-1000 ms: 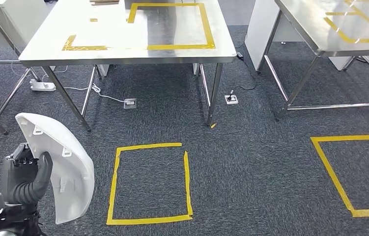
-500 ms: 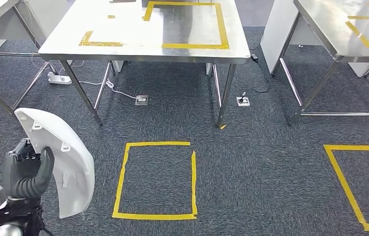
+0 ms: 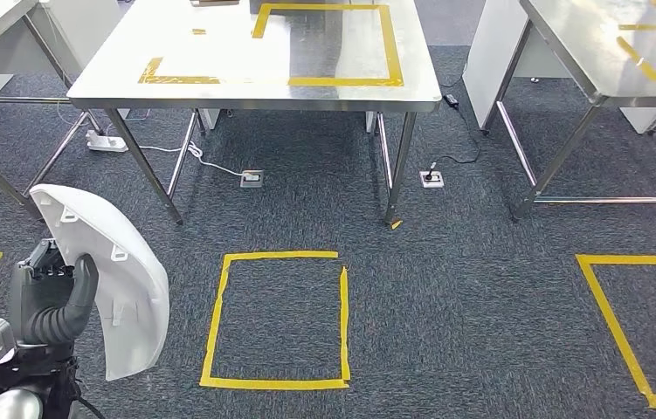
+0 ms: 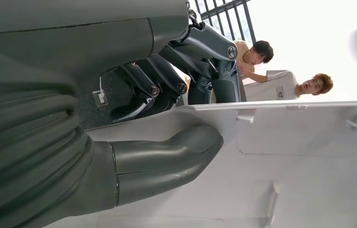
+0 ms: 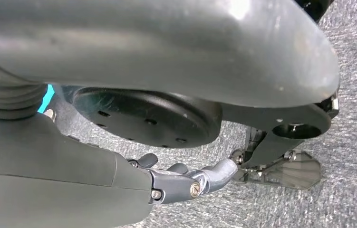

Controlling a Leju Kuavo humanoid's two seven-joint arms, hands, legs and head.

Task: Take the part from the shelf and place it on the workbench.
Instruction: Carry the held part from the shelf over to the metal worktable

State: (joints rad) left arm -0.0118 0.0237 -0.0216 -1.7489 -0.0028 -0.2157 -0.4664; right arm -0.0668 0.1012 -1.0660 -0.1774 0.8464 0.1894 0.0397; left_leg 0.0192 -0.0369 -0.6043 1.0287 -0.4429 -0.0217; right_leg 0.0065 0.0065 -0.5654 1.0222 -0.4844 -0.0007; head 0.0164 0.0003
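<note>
From the head view, the robot's left hand (image 3: 53,301) carries a curved white part (image 3: 106,288) upright at its lower left, thumb across the inner face. Ahead stands a steel table (image 3: 219,52) marked with yellow tape, probably the drop spot, beyond a taped square (image 3: 276,319) on the carpet.

The left wrist view shows the thumb and dark fingers (image 4: 167,80) pinching the part's edge from both sides, a grip suited to carrying it.

In the right wrist view, the right hand (image 5: 181,183) hangs over carpet, fingers curled inward around nothing.
</note>
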